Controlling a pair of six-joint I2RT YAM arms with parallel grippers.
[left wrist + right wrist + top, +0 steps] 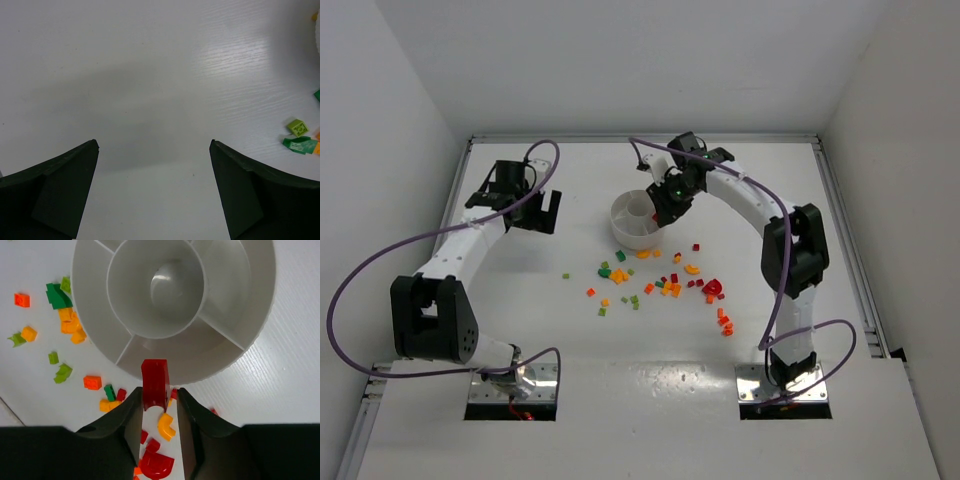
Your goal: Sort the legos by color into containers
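Top external view: two arms are seen bolted at the near edge of a white table [620, 410]. The round white dish [623, 228] is set toward the far middle of the table. The right fingers [660, 208] are poised over its near right rim, with a speck of red showing between them. The loose legos [665, 285] are scattered on the table nearer than the dish, with red, orange and green mixed. A short string of orange and red ones [725, 322] trails off to the right. The left fingers [544, 212] are held left of the dish, well apart from it and from the scatter.

From the right wrist, a red brick [154, 382] is seen between the right fingers [125, 430]. Its top is over the outer wall of the dish [245, 350], at the wedge section [165, 347] nearest the camera. The fingers are set narrowly apart. The brick lies against one of them and a thin gap seems to show at the other, so whether it is pinched or loose cannot be told. The central cup [125, 295] is seen beyond that wedge. Below the fingers, an orange curved piece [167, 426] and a red curved piece [159, 465] are lying on the table.

From the left wrist, the left fingers [60, 190] are seen spread wide above the table. A light green brick [297, 127] and a dark green piece [296, 143] lie near the right edge of that view.
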